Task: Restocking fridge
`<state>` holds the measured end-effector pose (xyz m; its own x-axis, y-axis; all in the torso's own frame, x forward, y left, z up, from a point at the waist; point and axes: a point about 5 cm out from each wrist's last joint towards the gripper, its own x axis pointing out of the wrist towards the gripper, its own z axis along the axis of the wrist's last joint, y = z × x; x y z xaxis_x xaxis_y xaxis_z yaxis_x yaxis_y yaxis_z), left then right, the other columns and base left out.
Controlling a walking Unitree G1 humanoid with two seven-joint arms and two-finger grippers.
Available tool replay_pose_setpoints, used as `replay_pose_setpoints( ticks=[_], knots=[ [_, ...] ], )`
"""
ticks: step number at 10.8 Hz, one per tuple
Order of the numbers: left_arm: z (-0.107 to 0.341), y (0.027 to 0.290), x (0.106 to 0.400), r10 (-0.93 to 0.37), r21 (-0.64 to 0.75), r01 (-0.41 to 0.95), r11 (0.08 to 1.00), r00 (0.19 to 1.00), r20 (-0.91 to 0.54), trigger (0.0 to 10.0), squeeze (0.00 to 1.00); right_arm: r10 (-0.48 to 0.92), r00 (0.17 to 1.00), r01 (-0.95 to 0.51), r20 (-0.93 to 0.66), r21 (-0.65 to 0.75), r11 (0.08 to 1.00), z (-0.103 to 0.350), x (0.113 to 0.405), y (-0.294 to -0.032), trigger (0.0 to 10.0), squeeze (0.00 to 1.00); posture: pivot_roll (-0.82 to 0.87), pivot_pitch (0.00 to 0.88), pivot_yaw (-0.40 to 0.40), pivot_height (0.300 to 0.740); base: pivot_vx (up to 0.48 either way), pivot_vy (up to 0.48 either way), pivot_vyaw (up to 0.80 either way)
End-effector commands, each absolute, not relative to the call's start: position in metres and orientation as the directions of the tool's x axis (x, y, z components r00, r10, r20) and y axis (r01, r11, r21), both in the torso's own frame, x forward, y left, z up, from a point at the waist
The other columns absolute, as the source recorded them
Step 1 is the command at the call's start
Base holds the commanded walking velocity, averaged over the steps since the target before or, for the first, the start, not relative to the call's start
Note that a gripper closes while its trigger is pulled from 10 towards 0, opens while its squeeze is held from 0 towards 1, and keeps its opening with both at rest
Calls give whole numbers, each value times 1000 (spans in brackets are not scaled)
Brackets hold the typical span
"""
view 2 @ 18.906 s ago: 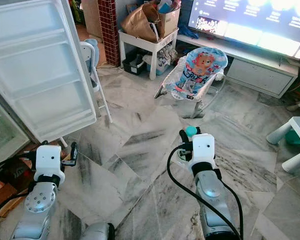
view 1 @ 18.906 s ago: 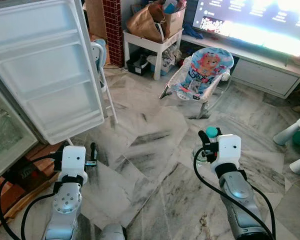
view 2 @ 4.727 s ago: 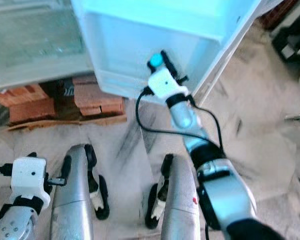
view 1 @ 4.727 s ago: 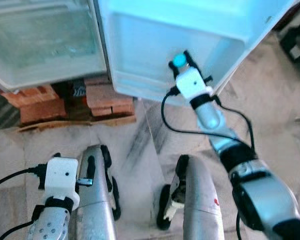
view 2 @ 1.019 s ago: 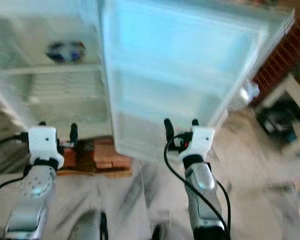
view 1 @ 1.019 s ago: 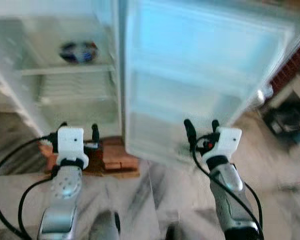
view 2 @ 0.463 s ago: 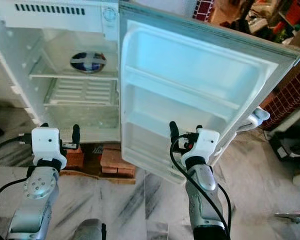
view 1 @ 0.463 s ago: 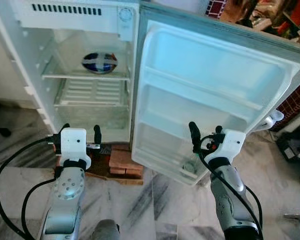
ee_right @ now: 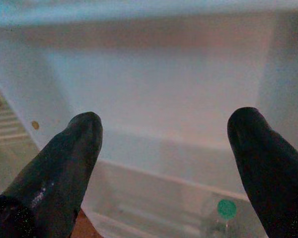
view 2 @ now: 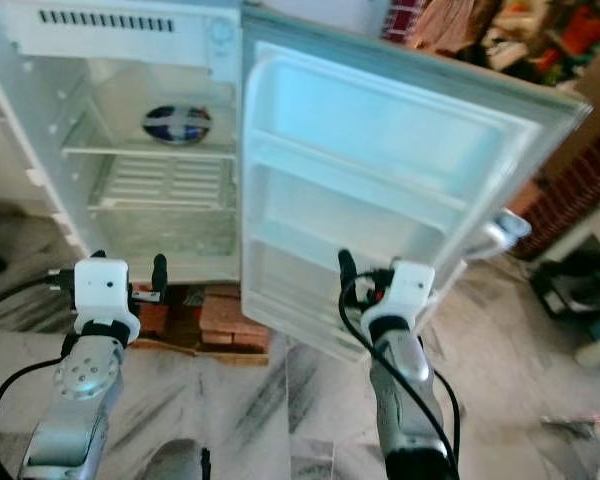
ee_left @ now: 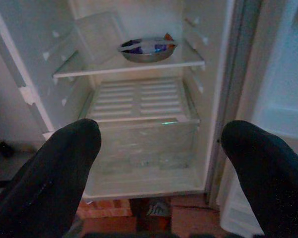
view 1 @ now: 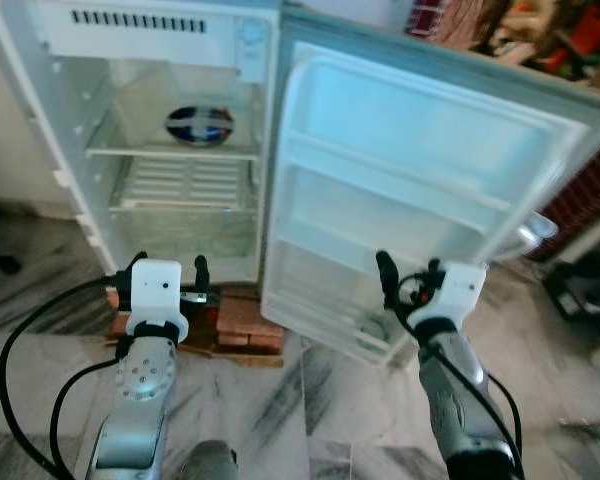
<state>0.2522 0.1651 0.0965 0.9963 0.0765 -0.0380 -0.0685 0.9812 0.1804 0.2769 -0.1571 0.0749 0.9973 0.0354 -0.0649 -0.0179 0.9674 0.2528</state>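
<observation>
One fridge stands with its door swung wide to the robot's right, on a base of red bricks over a grey-veined marble floor.

Inside the cabinet: one upper shelf carrying one metal bowl with dark, blue-and-white contents; one clear flat panel leaning behind and beside the bowl; one ribbed cover over one clear crisper drawer.

The door carries three moulded racks, stacked. One bottle with a green cap stands in the lowest rack; in the head views it shows as a faint, blurred clear shape, so its body cannot be described further.

Two claws are raised in front of the fridge, each with two black fingers.

Left claw: fingers spread wide apart, holding nothing and touching nothing; it faces the open cabinet, level with the crisper drawer. In the head view it sits just above the bricks.

Right claw: fingers likewise spread wide, empty, touching nothing; it faces the lower part of the door, with the green-capped bottle below and near one finger. In the head view it hovers just before the lowest rack.

Cluttered household items appear blurred beyond the door's top edge.
</observation>
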Motion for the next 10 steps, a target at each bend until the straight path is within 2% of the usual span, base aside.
replay_pose_setpoints(
  ticks=[1, 2, 4, 5, 8, 10],
  knots=[
    [96, 162, 252, 68, 182, -59, 982, 997, -43, 10000, 0, 78, 994, -54, -82, 261, 964, 72, 277, -158, 10000, 0, 209, 40, -120, 740, -251, 0, 0],
    [95, 162, 252, 70, 180, -61, 982, 997, -45, 10000, 0, 215, 972, -173, -99, 321, 931, 68, 274, -146, 10000, 0, 208, 45, -120, 740, -259, 0, 0],
    [95, 162, 252, 67, 181, -58, 982, 997, -45, 10000, 0, 347, 932, -289, -108, 359, 888, 64, 269, -137, 10000, 0, 209, 45, -119, 740, -266, 0, 0],
    [95, 162, 252, 68, 181, -59, 982, 997, -45, 10000, 0, 370, 923, -311, -110, 355, 882, 64, 268, -135, 10000, 0, 211, 45, -118, 740, -266, 0, 0],
    [95, 163, 252, 68, 185, -58, 981, 996, -51, 10000, 0, 345, 935, -305, -78, 317, 898, 70, 272, -139, 10000, 0, 212, 49, -115, 740, -267, 0, 0],
    [96, 163, 252, 64, 189, -54, 980, 997, -47, 10000, 0, 282, 958, -254, -61, 281, 926, 74, 277, -147, 10000, 0, 213, 50, -111, 740, 0, 0, 0]
  ],
)
